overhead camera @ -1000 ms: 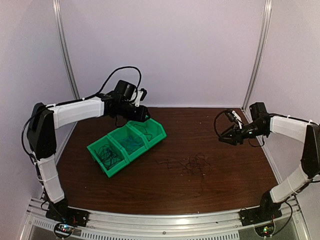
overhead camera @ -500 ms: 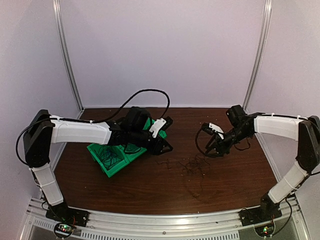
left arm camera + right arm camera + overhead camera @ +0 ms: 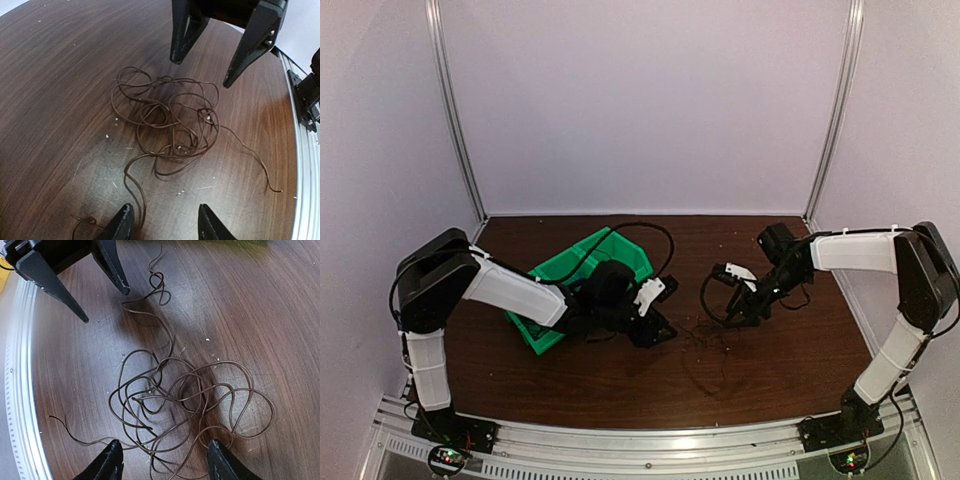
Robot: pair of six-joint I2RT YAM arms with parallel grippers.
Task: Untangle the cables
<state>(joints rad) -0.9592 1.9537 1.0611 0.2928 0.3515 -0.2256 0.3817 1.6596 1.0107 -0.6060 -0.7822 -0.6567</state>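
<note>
The cables (image 3: 706, 338) are a loose tangle of thin dark wires lying on the brown table between my two grippers. In the left wrist view the tangle (image 3: 170, 120) lies just ahead of my left gripper (image 3: 165, 227), which is open and empty, with one strand running down beside its left fingertip. In the right wrist view the tangle (image 3: 185, 400) lies right in front of my right gripper (image 3: 165, 462), also open and empty, low over its near edge. In the top view the left gripper (image 3: 662, 330) and right gripper (image 3: 732, 316) face each other across the tangle.
Green bins (image 3: 570, 265) holding more thin wires stand behind the left arm, partly hidden by it. A metal rail (image 3: 640, 440) runs along the table's near edge. The opposing gripper's fingers (image 3: 250, 45) show at the top of the left wrist view.
The left arm swung from the green bins to the table's middle and dropped low. The right arm moved left and down. Both grippers now flank the tangle.
</note>
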